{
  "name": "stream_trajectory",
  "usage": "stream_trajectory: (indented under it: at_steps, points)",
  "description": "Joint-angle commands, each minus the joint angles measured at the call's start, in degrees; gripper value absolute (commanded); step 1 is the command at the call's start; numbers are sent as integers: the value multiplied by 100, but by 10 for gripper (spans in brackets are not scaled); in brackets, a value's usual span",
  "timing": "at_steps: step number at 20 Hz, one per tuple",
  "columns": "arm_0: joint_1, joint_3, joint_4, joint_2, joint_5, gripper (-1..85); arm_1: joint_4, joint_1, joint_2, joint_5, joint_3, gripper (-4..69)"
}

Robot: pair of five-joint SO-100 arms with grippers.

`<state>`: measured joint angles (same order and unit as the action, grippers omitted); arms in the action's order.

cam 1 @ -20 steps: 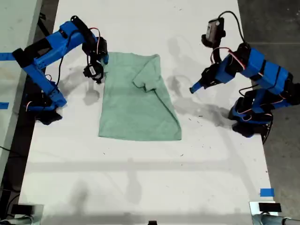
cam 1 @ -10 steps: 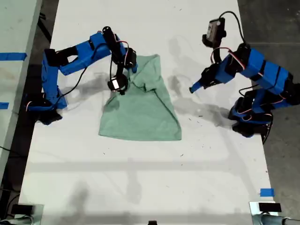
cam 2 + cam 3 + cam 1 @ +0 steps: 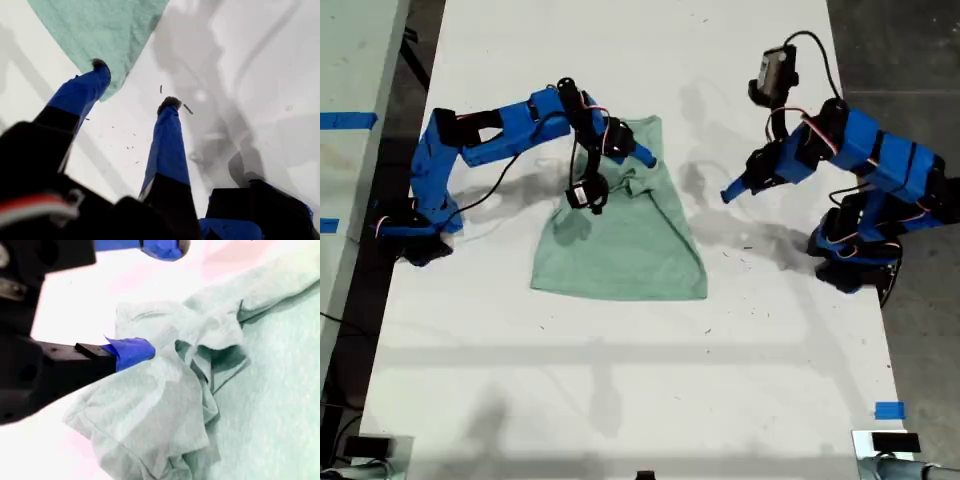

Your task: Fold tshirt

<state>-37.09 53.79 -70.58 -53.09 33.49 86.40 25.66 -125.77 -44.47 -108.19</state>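
The pale mint-green tshirt [image 3: 620,245] lies on the white table [image 3: 620,380], with its upper part bunched into a crumpled fold [image 3: 625,180]. My second gripper [image 3: 638,155] hovers over that bunch. In the second wrist view its jaws stand open, and one blue finger [image 3: 132,352] rests against the rumpled tshirt [image 3: 160,405]. My first gripper [image 3: 728,190] hangs open to the exterior view's right of the shirt. In the first wrist view my first gripper [image 3: 135,84] holds nothing, and one fingertip [image 3: 100,65] sits by a corner of the tshirt [image 3: 100,30].
A black camera module [image 3: 772,72] sticks up above the first arm. Blue tape marks [image 3: 890,410] sit near the table's edge at the exterior view's lower right. Dark floor borders the table on both sides.
My second arm swung from the shirt's upper corner at the exterior view's left toward the middle, dragging that edge over into a bunch. My first arm barely moved.
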Motion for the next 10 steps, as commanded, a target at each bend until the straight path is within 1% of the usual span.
stream_trajectory:
  at_steps: [1, 5, 6, 7, 8, 10]
  points:
    - [202, -299, -439, -1292, -26, 281, -246, -211, -220, 97, -62, 231]
    - [519, 738, -1081, -2540, -413, 272, -501, -650, -193, 229, -220, 219]
    - [659, 1248, -1143, -2874, -580, 274, -589, -809, -176, 290, -220, 218]
    - [835, 2013, -967, -3322, -756, 274, -659, -967, -141, 352, -220, 215]
    - [1028, 2883, -642, -3876, -993, 274, -738, -1099, -97, 422, -246, 214]
    - [1415, 4623, -105, -5010, -1626, 271, -888, -1345, 53, 536, -290, 228]
